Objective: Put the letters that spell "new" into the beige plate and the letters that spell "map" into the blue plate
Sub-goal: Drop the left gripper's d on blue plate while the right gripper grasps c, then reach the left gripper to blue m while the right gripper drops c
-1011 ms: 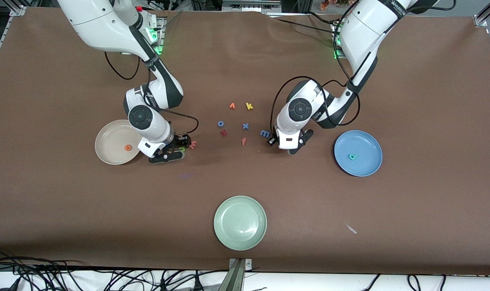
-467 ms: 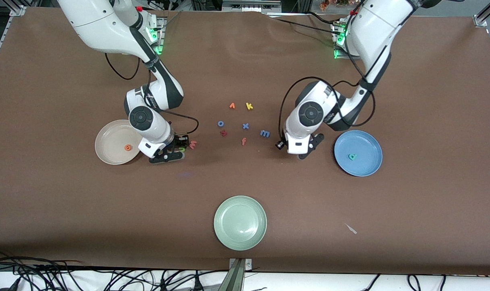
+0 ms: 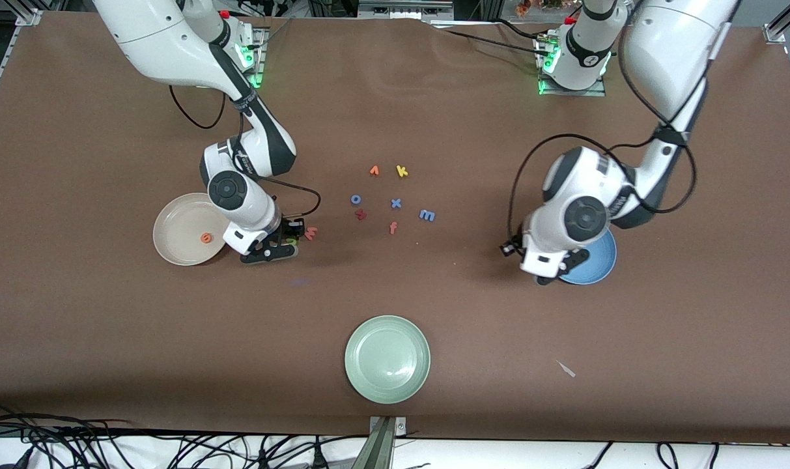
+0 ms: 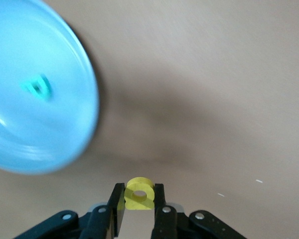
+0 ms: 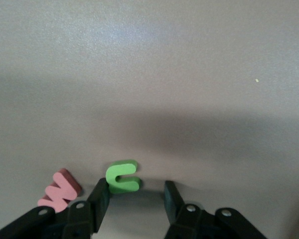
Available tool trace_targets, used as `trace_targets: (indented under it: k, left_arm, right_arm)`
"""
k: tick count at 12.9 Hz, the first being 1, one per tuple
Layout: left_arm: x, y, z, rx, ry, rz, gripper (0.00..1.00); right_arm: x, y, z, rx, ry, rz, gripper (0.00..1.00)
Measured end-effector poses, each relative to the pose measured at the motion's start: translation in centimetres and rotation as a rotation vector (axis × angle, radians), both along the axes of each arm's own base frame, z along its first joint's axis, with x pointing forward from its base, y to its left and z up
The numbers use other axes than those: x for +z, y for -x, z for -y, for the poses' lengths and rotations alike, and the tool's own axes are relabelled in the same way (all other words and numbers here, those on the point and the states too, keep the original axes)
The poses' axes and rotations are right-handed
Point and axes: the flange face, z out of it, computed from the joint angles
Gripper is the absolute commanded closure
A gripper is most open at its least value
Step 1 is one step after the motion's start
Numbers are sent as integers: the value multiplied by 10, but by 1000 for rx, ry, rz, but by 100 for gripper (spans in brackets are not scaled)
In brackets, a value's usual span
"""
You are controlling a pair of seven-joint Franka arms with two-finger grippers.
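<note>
The blue plate [image 3: 593, 266] already holds a teal letter [image 4: 38, 86]; a yellow letter [image 4: 139, 194] is gripped above the table beside it by the left gripper [image 4: 139, 205]. The beige plate [image 3: 176, 225] holds the orange e [image 3: 206, 238]. The green n [image 5: 122, 177] is straddled, ungripped, by the right gripper [image 5: 135, 200], the pink w [image 5: 60, 189] just beside. The blue m [image 3: 427, 215] is left among spare letters.

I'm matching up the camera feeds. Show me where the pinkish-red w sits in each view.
Front view: the pinkish-red w lies on the table beside the right end effector.
Left wrist view: not in it.
Right wrist view: the w lies flat just outside the end effector's fingers.
Shared landmark: the green n, right next to the w in the front and right wrist views.
</note>
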Motion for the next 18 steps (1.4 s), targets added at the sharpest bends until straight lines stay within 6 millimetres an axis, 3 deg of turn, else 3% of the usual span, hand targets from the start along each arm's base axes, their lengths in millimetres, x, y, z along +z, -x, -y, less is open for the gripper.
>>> trace_targets:
  k: [5, 7, 10, 11, 12, 16, 18]
  left_arm:
    - [-17, -21, -136, -195, 93, -10, 86]
    - [-24, -20, -158, -255, 95, -18, 86]
    - [-40, -14, -159, -370, 14, -48, 79]
    - [-44, -13, -158, -387, 12, -54, 57]
    - [-46, -12, -159, -394, 14, -57, 1]
    - [-42, -14, -148, -420, 24, -52, 0]
    - [-25, -13, -119, -463, 43, -50, 0]
  right_arm:
    - [2, -2, -3, 2, -5, 12, 53]
    - [2, -2, -3, 2, -6, 13, 56]
    - [3, -3, -4, 2, -12, 27, 60]
    - [4, -3, -4, 2, -13, 30, 65]
    - [4, -3, -4, 2, -13, 31, 66]
    - [4, -2, -8, 9, -16, 36, 75]
    - [4, -2, -10, 11, -17, 39, 81]
